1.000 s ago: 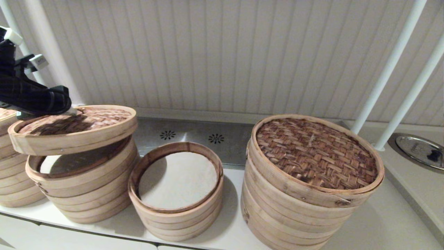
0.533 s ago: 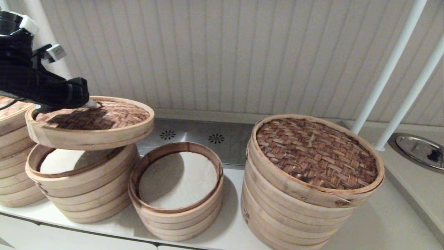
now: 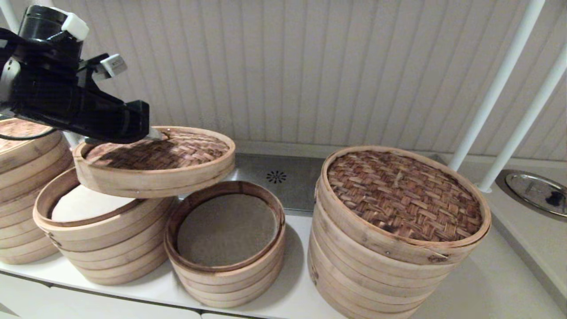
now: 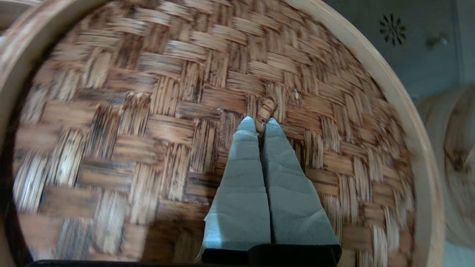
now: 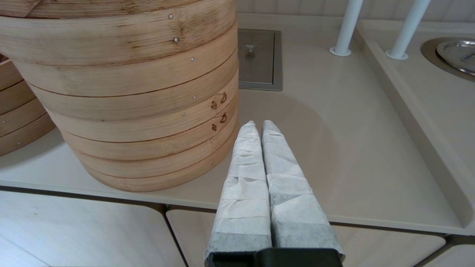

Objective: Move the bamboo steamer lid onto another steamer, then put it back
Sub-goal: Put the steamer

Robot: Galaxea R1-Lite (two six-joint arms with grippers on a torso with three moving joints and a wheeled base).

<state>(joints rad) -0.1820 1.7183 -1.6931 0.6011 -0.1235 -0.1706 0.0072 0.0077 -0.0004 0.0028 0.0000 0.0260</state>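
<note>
The bamboo steamer lid [image 3: 177, 153], with its herringbone woven top [image 4: 178, 92], hangs tilted in the air. It overlaps the taller pale stack [image 3: 102, 239] and the left rim of the shortest steamer [image 3: 226, 266], whose white liner lies in the lid's shadow. My left gripper [image 3: 153, 134] is shut on the lid's small loop handle [image 4: 265, 111], pinched between the fingertips [image 4: 248, 124]. My right gripper [image 5: 259, 124] is shut and empty, low beside the widest stack [image 5: 130, 92] near the counter's front edge; it is out of the head view.
The widest stack with the dark coarse lid [image 3: 401, 195] stands on the right. Another stack [image 3: 22, 190] sits at the far left. Two white poles [image 3: 500, 84] rise at the back right beside a round metal cover [image 3: 538, 192]. A metal drain panel [image 3: 283, 173] lies behind the steamers.
My left gripper has carried the lid up off the taller pale stack and to the right, toward the shortest steamer, whose liner is now shaded. The right arm has not moved.
</note>
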